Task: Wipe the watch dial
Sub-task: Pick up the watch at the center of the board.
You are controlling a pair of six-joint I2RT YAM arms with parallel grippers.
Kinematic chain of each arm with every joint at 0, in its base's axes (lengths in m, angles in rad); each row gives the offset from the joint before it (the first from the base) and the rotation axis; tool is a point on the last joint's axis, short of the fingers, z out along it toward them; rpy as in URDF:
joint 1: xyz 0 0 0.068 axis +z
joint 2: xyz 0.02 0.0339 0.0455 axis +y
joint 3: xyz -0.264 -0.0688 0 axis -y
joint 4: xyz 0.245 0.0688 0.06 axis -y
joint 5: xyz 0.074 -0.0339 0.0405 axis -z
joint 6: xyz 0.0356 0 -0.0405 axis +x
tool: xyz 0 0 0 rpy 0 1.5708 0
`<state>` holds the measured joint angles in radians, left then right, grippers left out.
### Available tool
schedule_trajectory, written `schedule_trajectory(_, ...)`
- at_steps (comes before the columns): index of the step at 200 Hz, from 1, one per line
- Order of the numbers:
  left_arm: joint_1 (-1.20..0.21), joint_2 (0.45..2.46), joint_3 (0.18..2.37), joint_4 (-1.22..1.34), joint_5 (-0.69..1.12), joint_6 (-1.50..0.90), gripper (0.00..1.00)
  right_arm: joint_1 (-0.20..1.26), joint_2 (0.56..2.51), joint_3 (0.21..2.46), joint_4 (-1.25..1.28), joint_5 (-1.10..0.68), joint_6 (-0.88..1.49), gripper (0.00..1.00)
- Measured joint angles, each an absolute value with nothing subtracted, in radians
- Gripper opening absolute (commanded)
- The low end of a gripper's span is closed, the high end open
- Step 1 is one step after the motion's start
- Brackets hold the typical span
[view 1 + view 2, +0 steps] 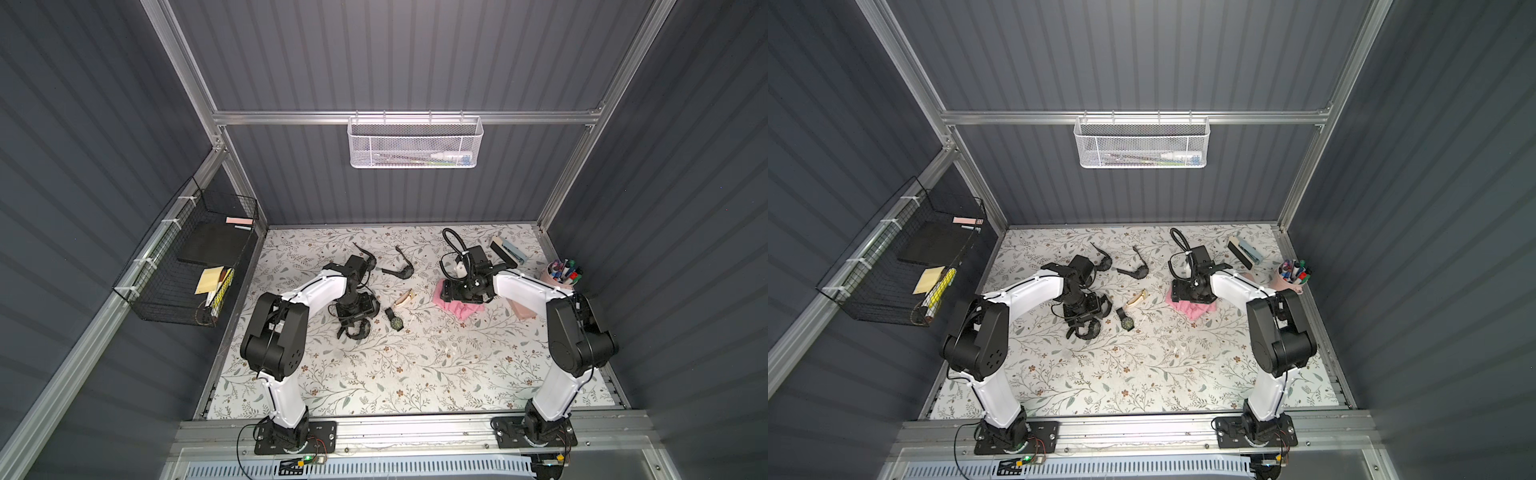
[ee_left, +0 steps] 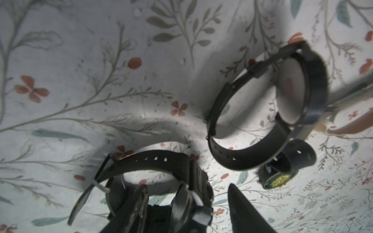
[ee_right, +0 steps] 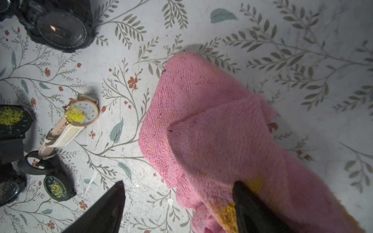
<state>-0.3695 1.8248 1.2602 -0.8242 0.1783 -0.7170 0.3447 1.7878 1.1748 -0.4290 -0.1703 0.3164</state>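
Several watches lie on the floral table. A chunky black watch [image 2: 193,181] sits between the fingers of my left gripper [image 2: 187,201], which stands open: one finger [image 2: 240,207] is clear of the case, the other [image 2: 139,203] reaches in by the strap loop. In a top view this gripper [image 1: 354,326] hovers over that watch. A rose-gold watch [image 3: 81,113] and two black ones [image 3: 12,119] [image 3: 57,186] carry yellow smears on their dials. My right gripper [image 3: 179,193] is open above the pink cloth [image 3: 212,131], one finger [image 3: 248,203] on the cloth.
Another black watch [image 2: 282,105] stands on its side near the left gripper. A cup of markers [image 1: 561,276] and an eraser [image 1: 509,251] sit at the back right. A black wire basket [image 1: 187,266] hangs on the left wall, a white mesh basket [image 1: 415,143] at the back.
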Motion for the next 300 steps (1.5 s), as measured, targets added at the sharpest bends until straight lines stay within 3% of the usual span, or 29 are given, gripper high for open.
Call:
schedule_trajectory(74, -0.369, 1.845, 1.282, -0.845, 0.144, -0.830, 0.63, 0.343, 1.775, 1.175, -0.411, -0.207, 0.309, 0.84)
schedule_trajectory(129, -0.369, 1.875, 1.294, -0.846, 0.130, -0.880, 0.49, 0.339, 1.775, 1.175, -0.407, -0.225, 0.308, 0.84)
schedule_trajectory(185, -0.369, 1.888, 1.294, -0.824, 0.129, -0.902, 0.27, 0.339, 1.775, 1.175, -0.407, -0.231, 0.306, 0.84)
schedule_trajectory(254, -0.369, 1.868, 1.252, -0.755, 0.184, -0.904, 0.07, 0.339, 1.775, 1.179, -0.432, -0.241, 0.306, 0.84)
schedule_trajectory(300, -0.369, 1.827, 1.214, -0.724, 0.225, -0.899, 0.03, 0.357, 1.767, 1.259, -0.541, -0.165, 0.303, 0.81)
